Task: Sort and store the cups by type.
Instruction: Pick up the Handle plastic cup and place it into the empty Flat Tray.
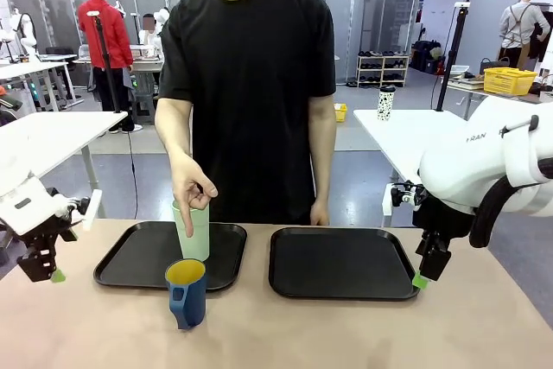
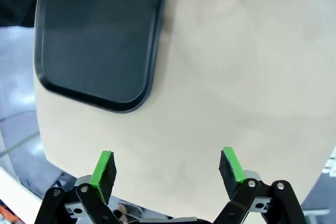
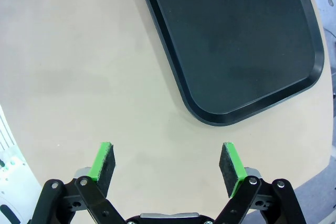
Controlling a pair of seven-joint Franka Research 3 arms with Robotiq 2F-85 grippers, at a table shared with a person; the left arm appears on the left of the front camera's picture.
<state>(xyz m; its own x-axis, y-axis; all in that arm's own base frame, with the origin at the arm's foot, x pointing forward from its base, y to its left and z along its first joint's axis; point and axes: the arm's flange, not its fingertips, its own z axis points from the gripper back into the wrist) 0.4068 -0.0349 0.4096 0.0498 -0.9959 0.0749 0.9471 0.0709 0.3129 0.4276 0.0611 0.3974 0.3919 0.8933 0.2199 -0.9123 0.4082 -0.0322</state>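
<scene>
While person's hand [image 1: 192,187] points down in front of green tumbler [image 1: 198,241] on left tray [image 1: 130,258], blue mug [image 1: 187,294] sits on counter [image 1: 346,334] just in front; left end effector [image 2: 168,167] and right end effector [image 3: 167,164] hang open, pointing down.

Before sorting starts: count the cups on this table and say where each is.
2. The pale green tumbler stands on the left tray, the person's hand in front of it; the blue mug stands on the table just in front of that tray.
</scene>
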